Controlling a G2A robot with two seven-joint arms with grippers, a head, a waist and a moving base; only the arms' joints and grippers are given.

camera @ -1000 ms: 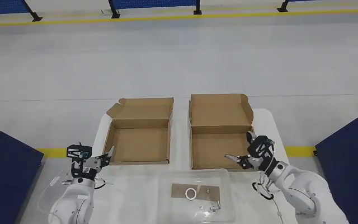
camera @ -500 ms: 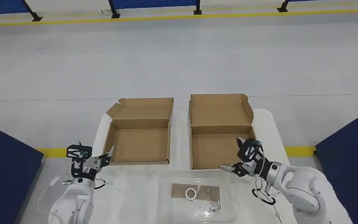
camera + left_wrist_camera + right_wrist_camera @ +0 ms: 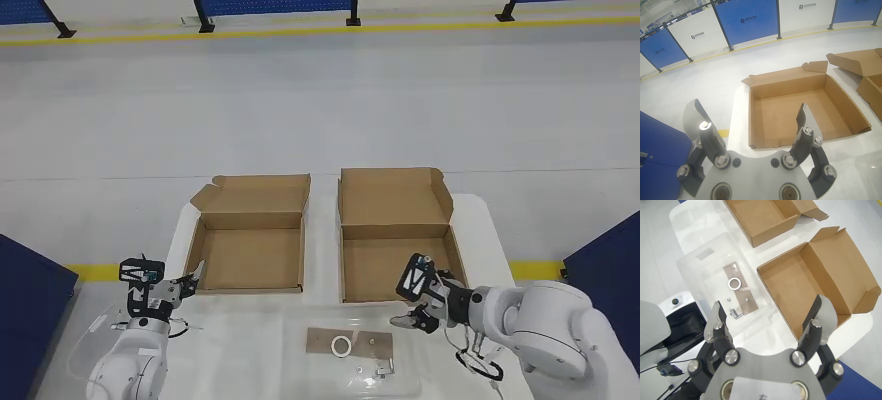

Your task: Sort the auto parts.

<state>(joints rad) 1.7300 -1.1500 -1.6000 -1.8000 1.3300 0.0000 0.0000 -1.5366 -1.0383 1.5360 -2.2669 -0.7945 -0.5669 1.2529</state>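
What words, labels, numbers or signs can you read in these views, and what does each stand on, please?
Partition panels: one logo and word repeated on white and blue panels; brand print, left unquoted.
White label on the right gripper mount: cut off at the edge, unreadable.
Cardboard boxes: no print visible.

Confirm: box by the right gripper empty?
Empty: the box shows bare cardboard floor; parts lie in the clear bin.
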